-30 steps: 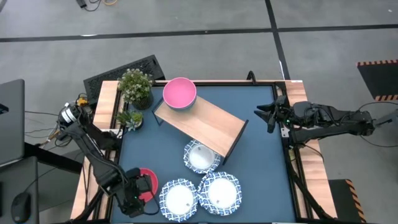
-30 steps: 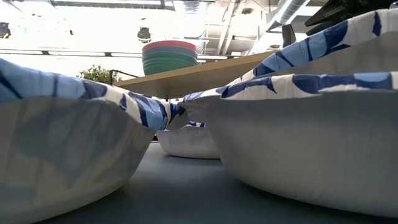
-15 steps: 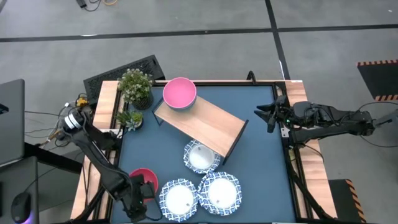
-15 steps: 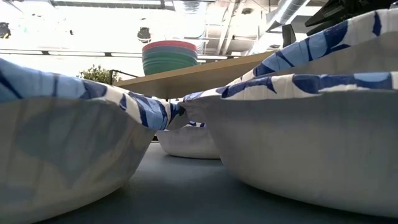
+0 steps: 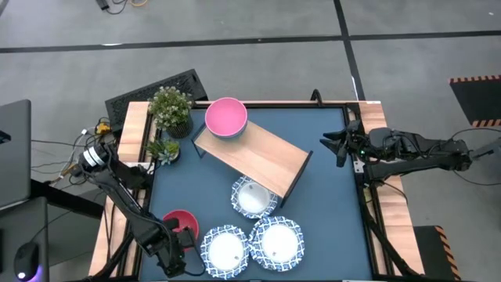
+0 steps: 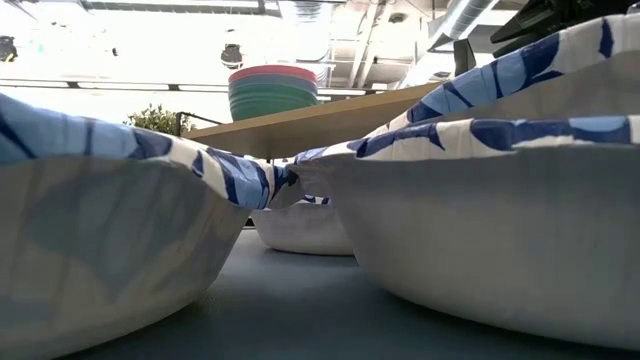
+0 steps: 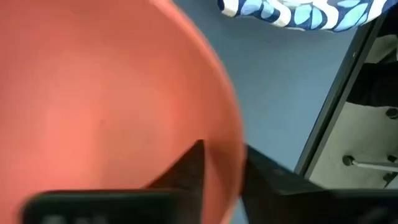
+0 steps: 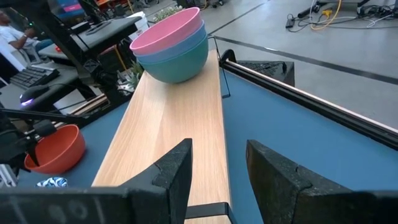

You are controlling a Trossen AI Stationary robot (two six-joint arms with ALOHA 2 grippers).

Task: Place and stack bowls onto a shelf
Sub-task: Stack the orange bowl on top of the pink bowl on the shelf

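Near-left corner: left gripper pinches the rim of a red bowl, one finger inside, one outside. The shelf lies far-right of it (pink bowl stacked at its far-left end). Right gripper waits at the rt edge, fingers spread.

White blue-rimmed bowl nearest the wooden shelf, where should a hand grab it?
Pinch the rim of the white blue-rimmed bowl from above, one finger inside, one outside, on its side facing the left arm; the light-wood shelf crowds its far side and two matching bowls sit in front.
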